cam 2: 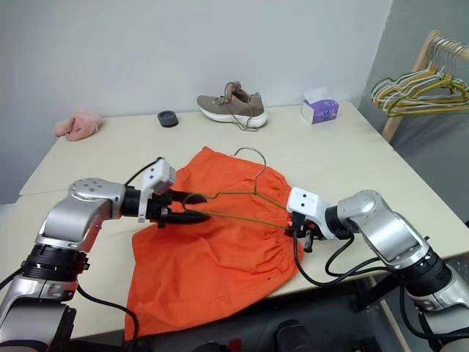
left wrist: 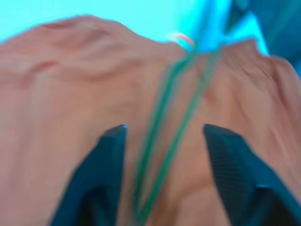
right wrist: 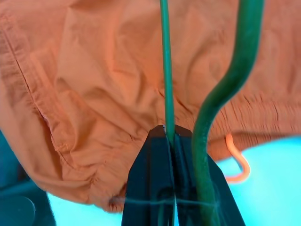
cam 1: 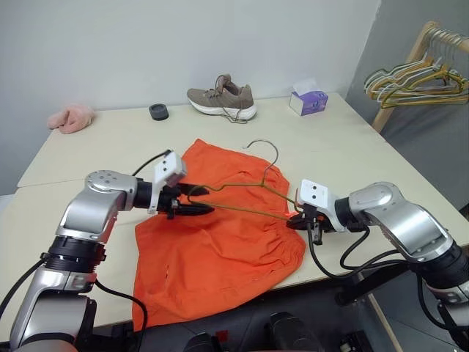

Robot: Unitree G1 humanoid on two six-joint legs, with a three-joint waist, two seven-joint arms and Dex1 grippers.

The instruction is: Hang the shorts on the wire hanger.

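Note:
The orange shorts (cam 1: pixel 220 253) lie spread on the table's near side, their lower part hanging over the front edge. Above them hangs the thin wire hanger (cam 1: pixel 242 196), its hook (cam 1: pixel 268 155) pointing away from me. My right gripper (cam 1: pixel 294 221) is shut on the hanger's right corner; the right wrist view shows its fingers (right wrist: pixel 157 160) pinched on the wire (right wrist: pixel 167 70) over the waistband and drawstring loop (right wrist: pixel 237 165). At the hanger's left corner my left gripper (cam 1: pixel 209 199) stands open, with the wire (left wrist: pixel 160 122) running between its spread fingers (left wrist: pixel 106 165).
A beige table (cam 1: pixel 352 147) carries a brown shoe (cam 1: pixel 222 100), a purple tissue box (cam 1: pixel 308 102), a black round thing (cam 1: pixel 158 111) and a pink fuzzy cloth (cam 1: pixel 71 117) along the back. A wooden rack with coloured hangers (cam 1: pixel 418 77) stands at the right.

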